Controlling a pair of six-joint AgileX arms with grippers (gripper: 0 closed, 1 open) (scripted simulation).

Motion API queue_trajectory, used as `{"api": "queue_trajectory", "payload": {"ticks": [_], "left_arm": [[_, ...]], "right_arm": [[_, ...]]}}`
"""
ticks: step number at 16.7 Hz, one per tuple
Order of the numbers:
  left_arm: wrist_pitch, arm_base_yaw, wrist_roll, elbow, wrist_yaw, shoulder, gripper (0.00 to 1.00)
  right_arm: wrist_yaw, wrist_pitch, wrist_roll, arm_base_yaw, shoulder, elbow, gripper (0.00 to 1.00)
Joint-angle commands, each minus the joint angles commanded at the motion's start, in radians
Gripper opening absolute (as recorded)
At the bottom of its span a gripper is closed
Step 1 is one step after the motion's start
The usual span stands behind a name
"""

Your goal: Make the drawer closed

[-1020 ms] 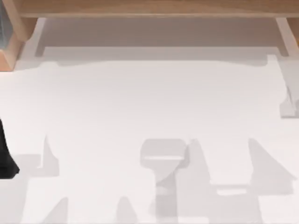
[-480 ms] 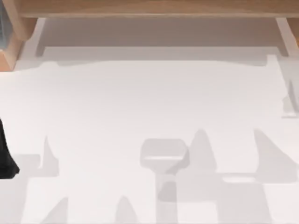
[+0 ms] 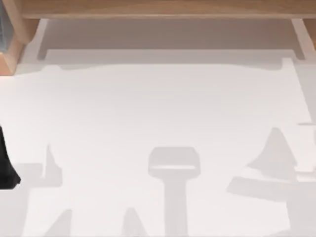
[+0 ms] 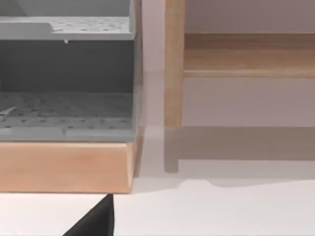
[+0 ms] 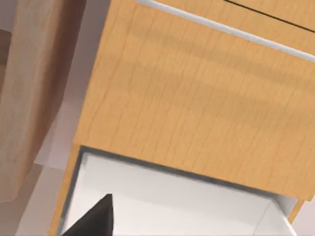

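The right hand [image 5: 101, 216] hung close before the wooden drawer [image 5: 197, 118], whose pale inside lay open just below it; I could not tell its grip. The left hand [image 3: 6, 168] sat parked at the white counter's [image 3: 158, 113] left edge.

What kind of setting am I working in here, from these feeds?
Probably a rendered tabletop work cell with wooden furniture. A plain white table carries arm shadows, a light wood frame runs along its far edge, and a wooden cabinet has a drawer standing open with a white interior.
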Motion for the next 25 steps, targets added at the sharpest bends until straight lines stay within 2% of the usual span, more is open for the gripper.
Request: {"api": "queue_trajectory", "payload": {"ticks": [3, 9, 12, 17, 20, 25], "left_arm": [[0.000, 0.000, 0.000, 0.000, 0.000, 0.000, 1.00], [0.000, 0.000, 0.000, 0.000, 0.000, 0.000, 1.00], [0.000, 0.000, 0.000, 0.000, 0.000, 0.000, 1.00], [0.000, 0.000, 0.000, 0.000, 0.000, 0.000, 1.00], [0.000, 0.000, 0.000, 0.000, 0.000, 0.000, 1.00], [0.000, 0.000, 0.000, 0.000, 0.000, 0.000, 1.00]], "right_arm": [[-0.031, 0.164, -0.204, -0.071, 0.094, -0.008, 1.00], [-0.092, 0.398, -0.511, -0.196, 0.212, 0.020, 1.00], [-0.131, 0.504, -0.762, -0.255, 0.301, 0.020, 1.00], [-0.269, 0.623, -1.135, -0.300, 0.523, 0.008, 1.00], [-0.334, 0.633, -1.238, -0.283, 0.608, -0.010, 1.00], [-0.348, 0.629, -1.255, -0.278, 0.623, -0.018, 1.00]]}}
